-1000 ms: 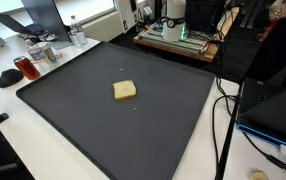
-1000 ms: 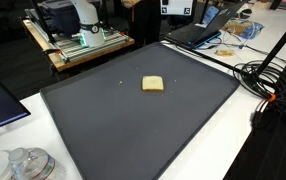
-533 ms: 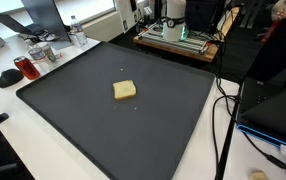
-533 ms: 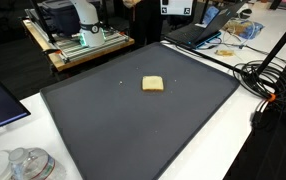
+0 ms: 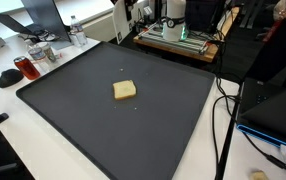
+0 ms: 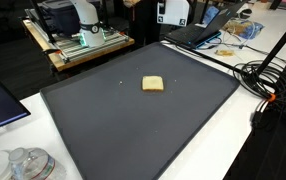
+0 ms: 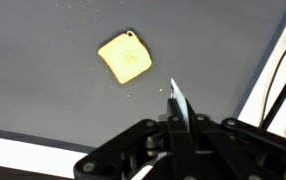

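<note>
A small pale-yellow square piece (image 5: 125,90) (image 6: 154,84) lies flat near the middle of a big dark grey mat (image 5: 83,130) (image 6: 133,130). In the wrist view the same piece (image 7: 125,56) sits up and to the left of my gripper (image 7: 176,98). The two fingers are pressed together with a thin, pale, pointed thing between them. The gripper hangs well above the mat and touches nothing else. In both exterior views the gripper's dark fingers show at the top edge, with the pale thing they hold hanging below them.
The mat lies on a white table (image 5: 23,150). A red cup (image 5: 26,68), a black mouse (image 5: 8,77) and a clear plastic bottle stand beside it. Black cables (image 6: 268,80) (image 5: 223,120) run along one side. A green-lit machine (image 5: 183,30) stands behind.
The white held thing at the top edge of the exterior views has shifted slightly. The yellow piece has not moved and the gripper stays shut.
</note>
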### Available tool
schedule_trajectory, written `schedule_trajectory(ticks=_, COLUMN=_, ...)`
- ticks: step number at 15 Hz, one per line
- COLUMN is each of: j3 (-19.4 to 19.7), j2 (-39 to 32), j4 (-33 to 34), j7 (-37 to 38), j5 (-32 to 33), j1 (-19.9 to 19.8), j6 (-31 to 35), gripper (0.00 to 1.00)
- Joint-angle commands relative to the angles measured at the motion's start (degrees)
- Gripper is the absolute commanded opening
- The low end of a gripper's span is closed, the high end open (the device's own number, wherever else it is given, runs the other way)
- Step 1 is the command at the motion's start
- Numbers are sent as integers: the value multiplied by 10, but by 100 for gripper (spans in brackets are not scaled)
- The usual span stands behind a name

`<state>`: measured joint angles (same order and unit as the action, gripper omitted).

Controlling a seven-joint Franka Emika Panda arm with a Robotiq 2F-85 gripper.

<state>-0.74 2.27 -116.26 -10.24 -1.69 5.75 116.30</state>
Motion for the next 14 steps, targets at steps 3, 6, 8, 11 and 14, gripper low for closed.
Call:
schedule_trajectory(ticks=3, j3=-25, j2=-56, j4=-22, j7=76, j5=72, j1=-2, j6=41, gripper=1)
schedule_trajectory(ticks=6, j3=-23, j2=-71, j4=-53, j7=108, j5=68, j1=-5, j6=69, gripper=1)
schedule_trajectory(ticks=8, j3=-18, j2=-77, j4=-75, j7=133, j5=70, j1=-8, j6=90, gripper=1)
schedule_trajectory(ticks=11, j3=-14, j2=-81, j4=-111, j7=157, j5=62, j1=-13, j6=143, gripper=1)
schedule_trajectory(ticks=14, j3=-17, j2=-89, j4=-104, j7=146, j5=58, j1=-15, j6=137, gripper=4)
